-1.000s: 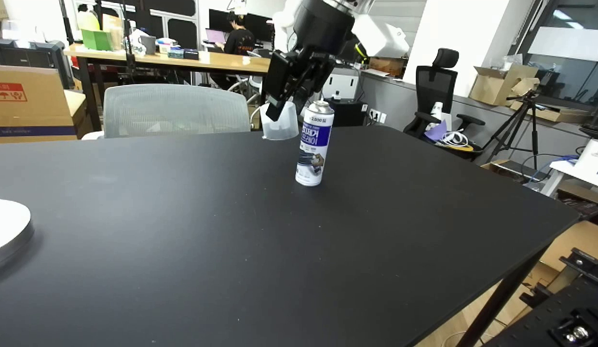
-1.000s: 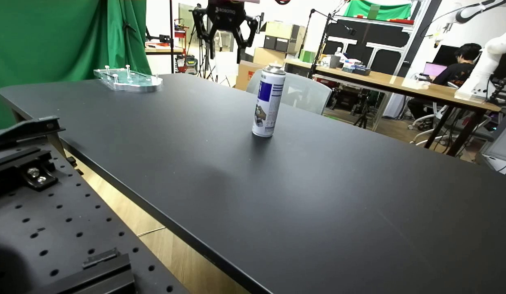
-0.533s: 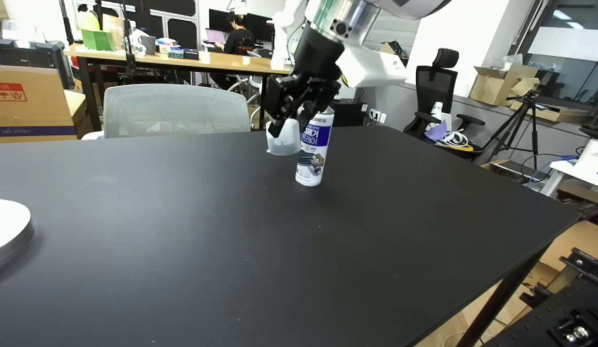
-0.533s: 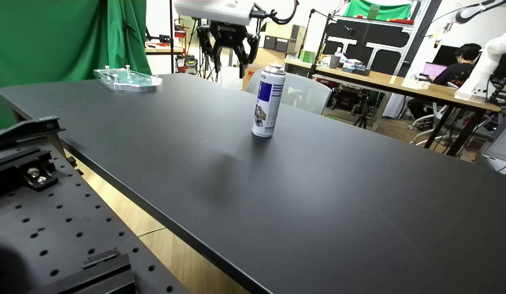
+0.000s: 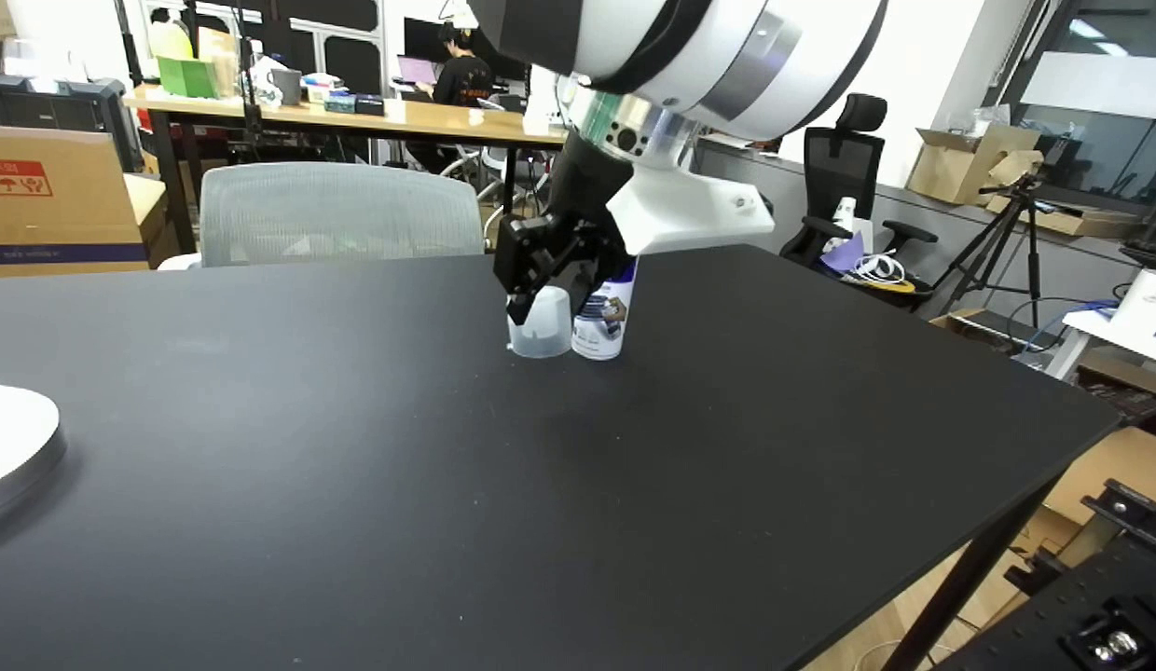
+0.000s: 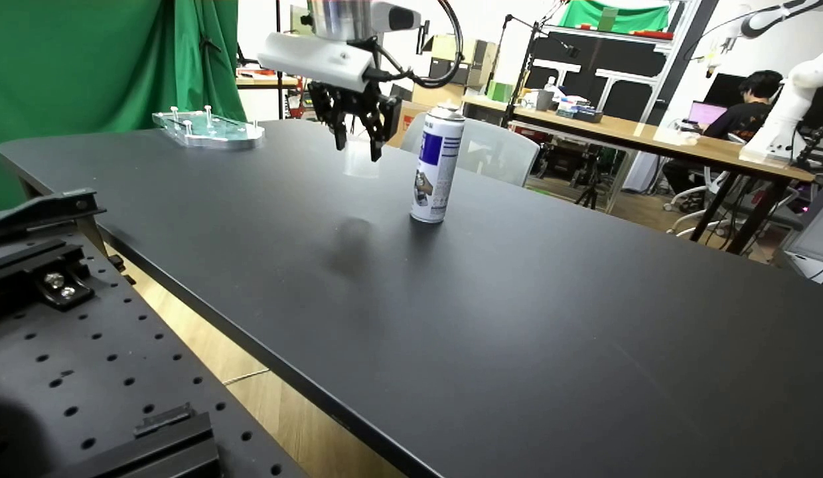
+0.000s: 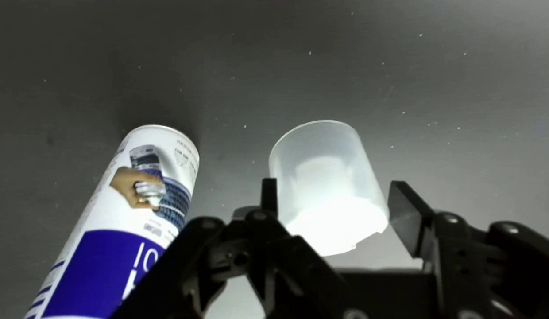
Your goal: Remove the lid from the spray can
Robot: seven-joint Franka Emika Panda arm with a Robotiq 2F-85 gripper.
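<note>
The spray can [image 5: 598,334] stands upright on the black table, with white body, blue label and bare metal top [image 6: 445,113]; its upper part is hidden behind my arm in an exterior view. It also shows at the left of the wrist view [image 7: 133,199]. The lid [image 7: 318,155], a translucent-white cup, is between my fingers in the wrist view and touches both. My gripper [image 5: 548,306] is shut on it, beside the can. The lid also shows in both exterior views [image 5: 543,334] [image 6: 362,162]. I cannot tell whether it touches the table.
A flat white plate [image 5: 14,438] lies at the table's left in an exterior view. A clear plate with upright posts [image 6: 212,129] lies at the far left in an exterior view. A grey mesh chair [image 5: 340,214] stands behind the table [image 5: 401,522].
My gripper has come down with the lid, from beside the can's top to low near the table. The can has not moved.
</note>
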